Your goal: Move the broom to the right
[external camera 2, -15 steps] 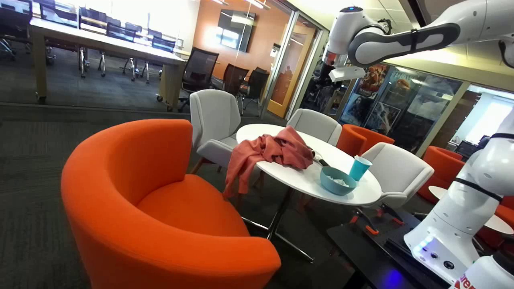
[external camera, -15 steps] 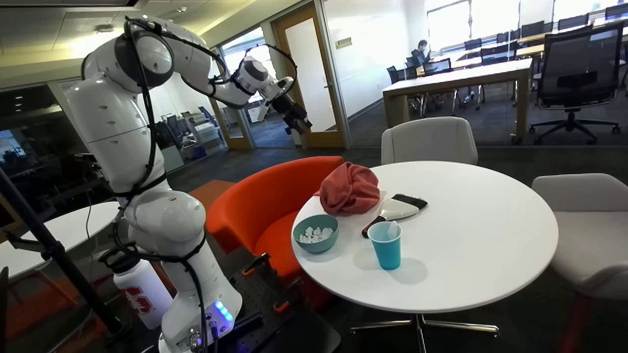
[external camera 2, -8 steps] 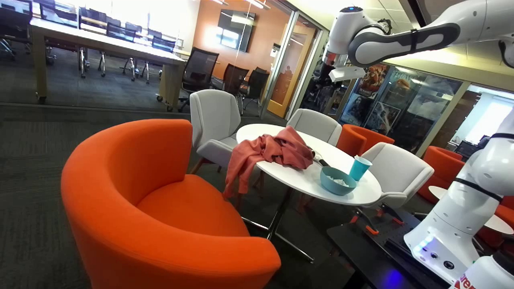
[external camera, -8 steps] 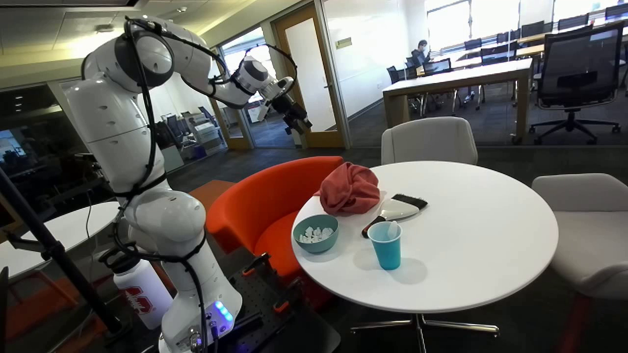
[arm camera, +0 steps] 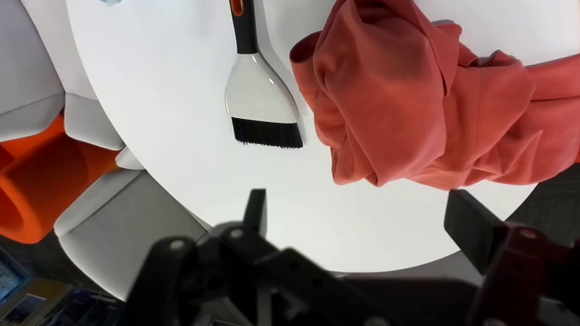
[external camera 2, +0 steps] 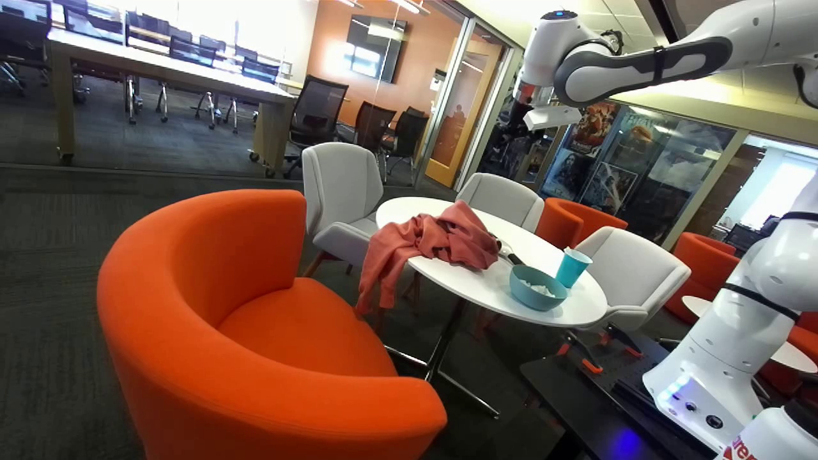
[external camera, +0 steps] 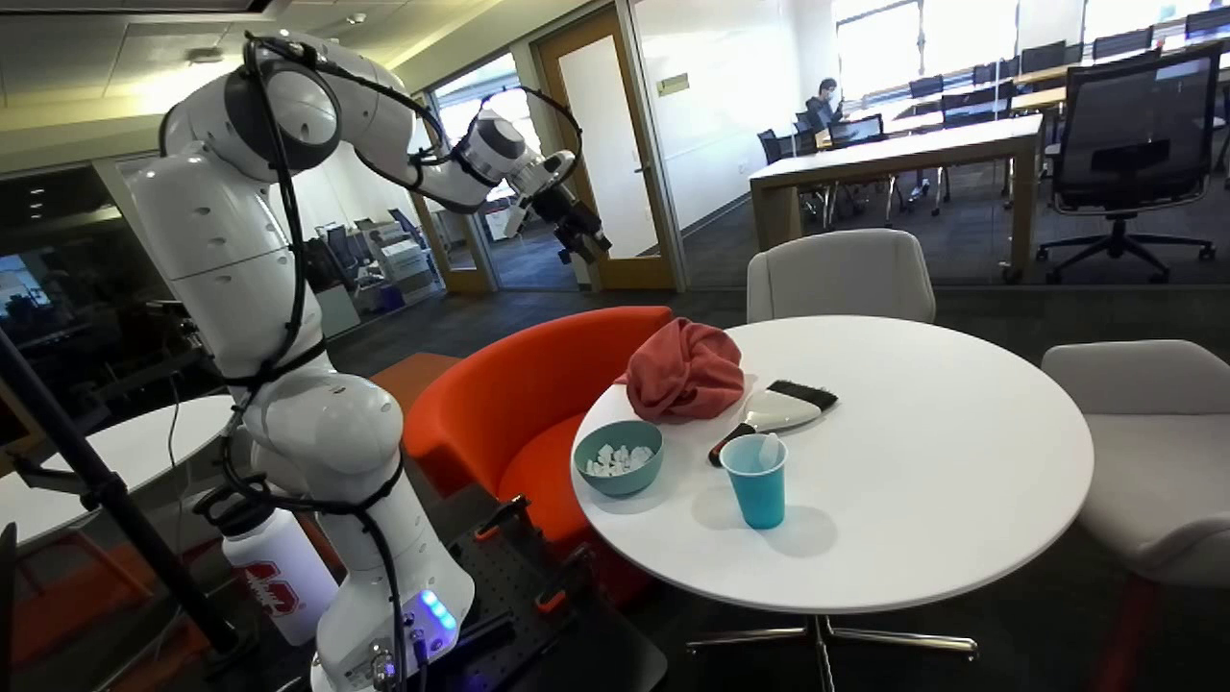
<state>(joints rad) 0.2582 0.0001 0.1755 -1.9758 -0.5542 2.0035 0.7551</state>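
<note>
the hand broom (arm camera: 253, 81) lay flat on the round white table (external camera: 942, 461), just beside the crumpled coral cloth (arm camera: 385, 99) and near the turquoise cup (external camera: 757, 495). the gripper (arm camera: 360, 210) hung high and well apart from it all, jaws spread wide around nothing. the approach seemed best made with fingertips straddling the slim black handle, clear of cup and folds, before any shift rightward. the flared pale head looked like glossy hard plastic, its dark bristles cut straight; the cloth looked soft.
</note>
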